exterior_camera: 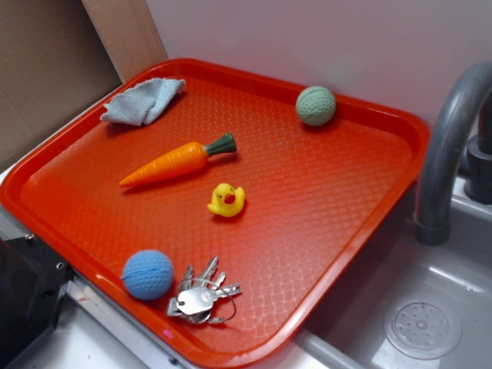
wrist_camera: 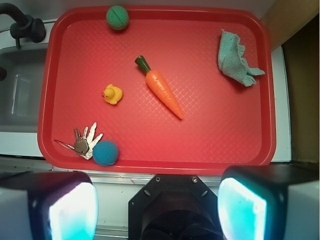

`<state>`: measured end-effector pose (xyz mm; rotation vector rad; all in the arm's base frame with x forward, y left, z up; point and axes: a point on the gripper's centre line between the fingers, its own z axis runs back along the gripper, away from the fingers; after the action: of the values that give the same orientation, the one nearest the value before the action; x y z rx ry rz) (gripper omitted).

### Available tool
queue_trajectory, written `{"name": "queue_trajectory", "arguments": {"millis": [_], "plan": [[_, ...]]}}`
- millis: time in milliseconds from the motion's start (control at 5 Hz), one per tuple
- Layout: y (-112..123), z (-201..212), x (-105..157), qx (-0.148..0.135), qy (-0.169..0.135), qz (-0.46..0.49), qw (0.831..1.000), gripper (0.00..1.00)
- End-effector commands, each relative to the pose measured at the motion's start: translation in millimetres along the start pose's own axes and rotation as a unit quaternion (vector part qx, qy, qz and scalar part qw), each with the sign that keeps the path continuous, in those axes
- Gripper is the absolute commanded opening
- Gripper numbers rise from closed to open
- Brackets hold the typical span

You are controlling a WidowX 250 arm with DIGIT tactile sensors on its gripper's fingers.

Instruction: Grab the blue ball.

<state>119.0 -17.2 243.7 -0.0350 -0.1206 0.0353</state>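
Note:
The blue ball [exterior_camera: 147, 274] [wrist_camera: 106, 153] rests near the front-left corner of the red tray [exterior_camera: 338, 184] [wrist_camera: 225, 145], touching a bunch of keys [exterior_camera: 201, 296] [wrist_camera: 83, 143]. In the wrist view my gripper [wrist_camera: 157, 210] hangs high above the tray's near edge, its two pale fingers [wrist_camera: 72, 210] wide apart with nothing between them. The ball lies ahead and left of the gripper. The gripper is out of the exterior view.
On the tray also lie a toy carrot [exterior_camera: 178, 160] [wrist_camera: 161, 89], a yellow duck [exterior_camera: 227, 200] [wrist_camera: 113, 94], a pale green ball [exterior_camera: 316, 105] [wrist_camera: 117, 17] and a grey-green cloth [exterior_camera: 143, 100] [wrist_camera: 234, 58]. A sink [exterior_camera: 430, 315] [wrist_camera: 20, 95] with a grey faucet [exterior_camera: 446, 146] adjoins the tray.

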Motion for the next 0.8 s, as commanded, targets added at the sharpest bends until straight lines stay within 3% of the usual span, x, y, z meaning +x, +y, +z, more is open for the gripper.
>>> {"name": "queue_trajectory", "arguments": {"millis": [0, 200, 400, 600], "plan": [[0.0, 0.0, 0.0, 0.0, 0.0, 0.0, 1.0, 1.0], [-29.8, -26.8, 7.3, -0.008, -0.019, -0.122, 0.992, 1.0], [-64.8, -62.8, 4.3, -0.092, -0.051, -0.236, 0.966, 1.0], [-81.7, -84.3, -0.9, -0.121, -0.023, -0.294, 0.948, 1.0]]}}
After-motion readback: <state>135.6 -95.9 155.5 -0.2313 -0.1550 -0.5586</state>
